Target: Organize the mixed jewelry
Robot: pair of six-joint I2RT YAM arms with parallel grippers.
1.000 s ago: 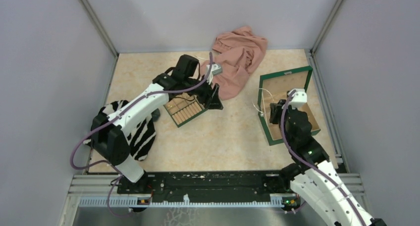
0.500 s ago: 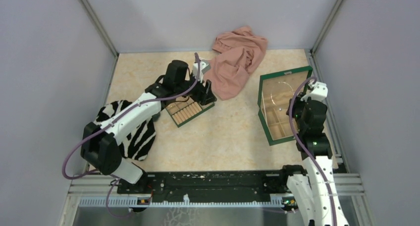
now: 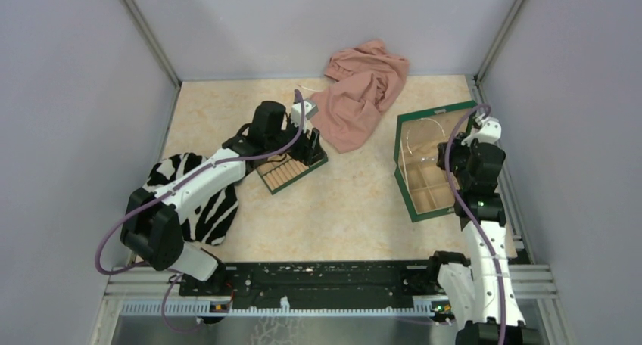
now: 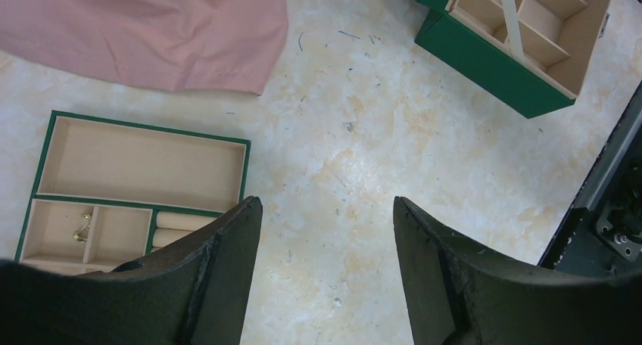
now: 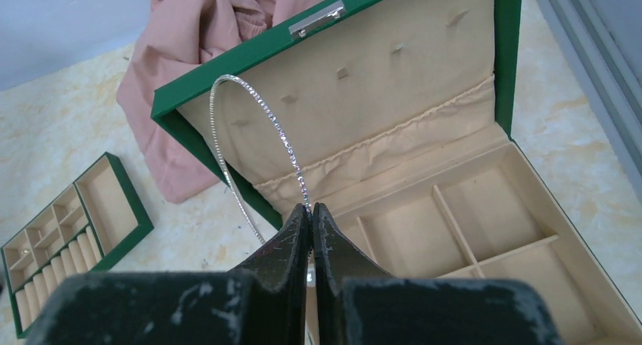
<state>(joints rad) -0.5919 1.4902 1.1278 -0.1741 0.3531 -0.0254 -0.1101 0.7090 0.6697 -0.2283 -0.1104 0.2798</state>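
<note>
A thin silvery chain necklace (image 5: 282, 137) arches up from the tips of my right gripper (image 5: 311, 206), which is shut on one end of it. Its other end hangs down past the front edge of the green box's lid (image 5: 424, 80). From above, the chain (image 3: 415, 128) loops over the open green box (image 3: 403, 180), and the right gripper (image 3: 448, 154) is held over the compartments. My left gripper (image 4: 325, 205) is open and holds nothing. It hangs over bare table just right of the small slotted tray (image 4: 144, 163). A gold speck (image 4: 82, 230) lies in one of the tray's cells.
A pink cloth (image 3: 359, 88) lies crumpled at the back, between the tray (image 3: 284, 171) and the box. A zebra-striped cloth (image 3: 201, 205) lies under the left arm. Grey walls close in the left, right and back. A black rail (image 3: 318, 277) runs along the near edge.
My right arm has swung right and back, lifting the necklace over the box. My left gripper has drawn back and left towards the tray, still open.
</note>
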